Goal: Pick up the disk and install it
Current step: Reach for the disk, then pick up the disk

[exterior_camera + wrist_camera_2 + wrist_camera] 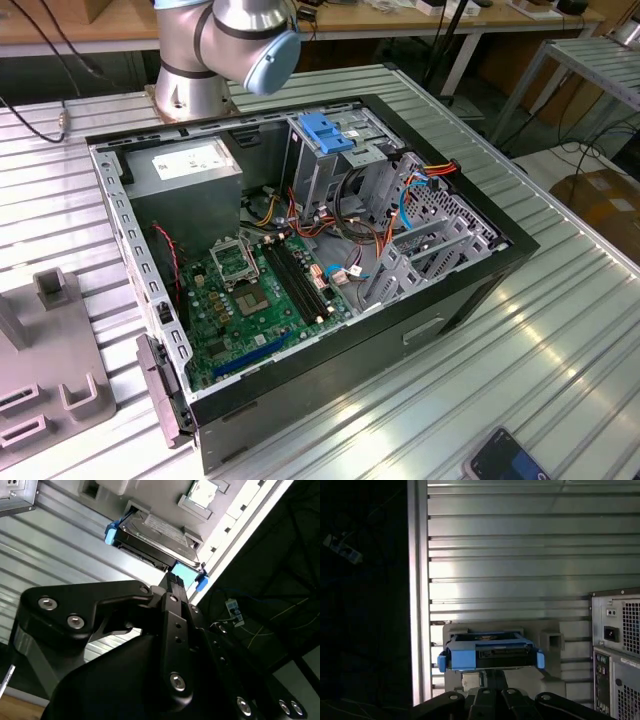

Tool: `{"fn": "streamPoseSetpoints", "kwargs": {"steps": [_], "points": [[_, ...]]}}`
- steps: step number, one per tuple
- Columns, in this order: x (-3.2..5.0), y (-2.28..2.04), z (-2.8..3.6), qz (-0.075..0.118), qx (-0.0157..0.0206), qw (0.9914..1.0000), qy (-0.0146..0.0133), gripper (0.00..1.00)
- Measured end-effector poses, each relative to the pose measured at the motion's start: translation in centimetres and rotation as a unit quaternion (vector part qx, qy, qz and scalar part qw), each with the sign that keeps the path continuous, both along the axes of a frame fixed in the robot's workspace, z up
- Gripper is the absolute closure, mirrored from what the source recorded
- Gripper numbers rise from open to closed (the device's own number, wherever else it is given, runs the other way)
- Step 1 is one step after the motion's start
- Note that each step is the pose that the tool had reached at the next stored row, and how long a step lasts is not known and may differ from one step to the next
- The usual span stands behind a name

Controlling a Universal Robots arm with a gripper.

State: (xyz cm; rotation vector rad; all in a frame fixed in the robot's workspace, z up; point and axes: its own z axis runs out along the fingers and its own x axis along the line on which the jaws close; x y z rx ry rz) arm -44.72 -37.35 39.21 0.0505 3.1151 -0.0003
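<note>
Facing the disk (490,652) end-on, claw (175,582); clenched, on nothing. Table edge (417,605) near beside it: a slipped disk could drop off. Disk sits in grey holder (551,641) just ahead; a skewed pull could jam its blue rails (441,661).

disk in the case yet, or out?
Out. In the first wrist view the disk stands upright in a grey holder on the ribbed table, outside the computer case.
</note>
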Motion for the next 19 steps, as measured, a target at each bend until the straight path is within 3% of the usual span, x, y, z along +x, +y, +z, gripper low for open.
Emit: {"fn": "streamPoseSetpoints", "kwargs": {"steps": [1, 2, 19], "points": [[-1.63, -0.46, -0.02, 0.0, 0.0, 1.0, -0.0001, 0.9], [-2.12, -0.51, -0.02, 0.0, 0.0, 1.0, 0.0, 0.9], [-2.2, -0.5, -0.03, 0.002, 0.0, 1.0, -0.0001, 0.9]]}}
